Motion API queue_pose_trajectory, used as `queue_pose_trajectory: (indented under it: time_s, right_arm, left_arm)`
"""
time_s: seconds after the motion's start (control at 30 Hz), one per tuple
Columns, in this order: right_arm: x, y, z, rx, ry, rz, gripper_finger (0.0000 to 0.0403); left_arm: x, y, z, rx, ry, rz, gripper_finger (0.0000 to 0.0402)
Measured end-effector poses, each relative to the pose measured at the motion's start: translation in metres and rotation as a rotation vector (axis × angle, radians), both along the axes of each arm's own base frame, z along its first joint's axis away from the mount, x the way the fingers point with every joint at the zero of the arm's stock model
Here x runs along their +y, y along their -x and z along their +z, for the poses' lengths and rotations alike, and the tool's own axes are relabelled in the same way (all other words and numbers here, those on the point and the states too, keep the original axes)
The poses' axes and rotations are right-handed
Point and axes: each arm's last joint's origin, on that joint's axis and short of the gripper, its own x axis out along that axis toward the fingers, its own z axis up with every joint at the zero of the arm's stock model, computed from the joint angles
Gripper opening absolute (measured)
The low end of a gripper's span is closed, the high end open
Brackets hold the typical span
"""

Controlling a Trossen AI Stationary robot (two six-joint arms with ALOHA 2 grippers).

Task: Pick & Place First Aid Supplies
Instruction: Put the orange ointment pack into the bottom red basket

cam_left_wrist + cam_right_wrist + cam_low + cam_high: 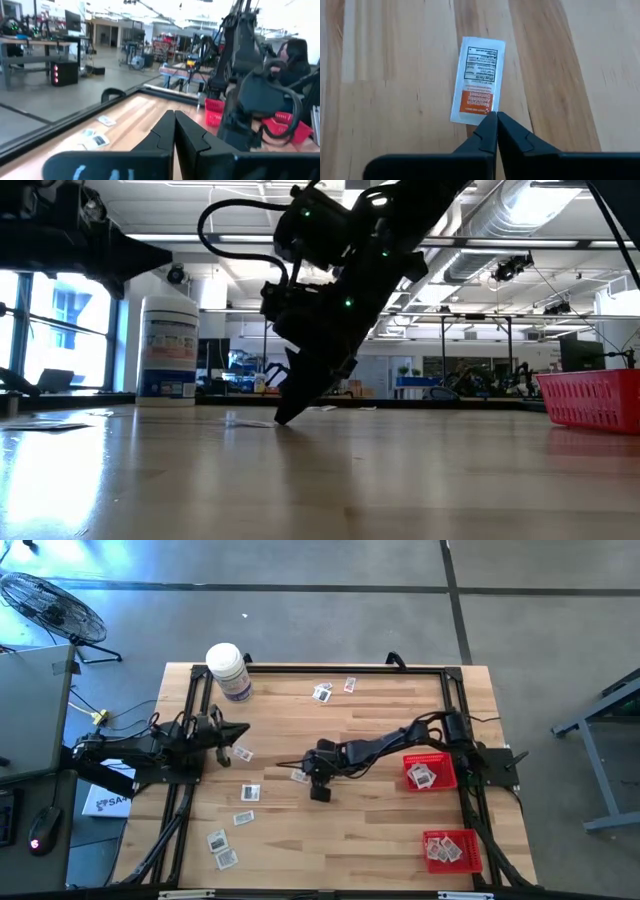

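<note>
My right gripper [493,116] is near the table's middle [300,771], slanting down and shut at one first aid packet [477,80]. That packet is white with an orange end and lies flat on the wood. Several more packets lie loose: three at the far edge [322,692], others at the left and near left [250,792] [216,839]. My left gripper [243,732] waits shut at the table's left side, roughly level above the wood, touching nothing [174,114]. My right gripper has its shut fingertips on the corner of the packet's orange end [488,111]. The fingers come slanting down from the table's right side, along the packet's length. The packet lies flat on the table; my own fingertips hide whether the corner is between them.
A white bottle with a purple label [228,670] stands at the far left. Two red mesh baskets holding packets stand at the right [430,772] and near right [452,850]. A dark frame [300,668] runs along the table's edges.
</note>
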Motion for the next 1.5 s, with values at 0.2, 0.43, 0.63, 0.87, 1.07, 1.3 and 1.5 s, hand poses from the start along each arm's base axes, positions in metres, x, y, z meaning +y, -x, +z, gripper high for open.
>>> queue_pose_trajectory:
  time_s: [0.2, 0.43, 0.63, 0.87, 1.07, 1.3, 1.5]
  right_arm:
    - [0.009, 0.001, 0.029, -0.094, -0.003, 0.017, 0.0023]
    - [0.017, -0.015, 0.032, -0.274, 0.018, 0.073, 0.0077]
    - [0.014, -0.022, 0.012, -0.296, 0.043, 0.015, 0.0121]
    - [0.008, -0.027, 0.018, -0.370, 0.041, -0.003, 0.0126]
    - [0.010, -0.019, 0.009, -0.233, 0.017, 0.034, 0.0118]
    - [0.019, -0.010, 0.004, -0.130, -0.063, 0.072, 0.0123]
    - [0.017, 0.009, 0.017, 0.034, -0.129, 0.116, 0.0123]
  left_arm:
    - [0.000, -0.001, -0.003, 0.033, -0.002, 0.005, 0.0000]
    - [0.001, 0.000, -0.004, 0.046, -0.006, 0.050, 0.0000]
    - [0.002, 0.000, -0.005, 0.056, -0.008, 0.077, 0.0000]
    - [0.003, 0.001, -0.005, 0.056, -0.002, 0.128, 0.0000]
    - [0.004, 0.001, -0.005, 0.058, 0.000, 0.148, 0.0000]
    - [0.004, 0.001, -0.005, 0.059, 0.000, 0.148, 0.0000]
    - [0.004, 0.001, -0.005, 0.064, 0.000, 0.152, 0.0000]
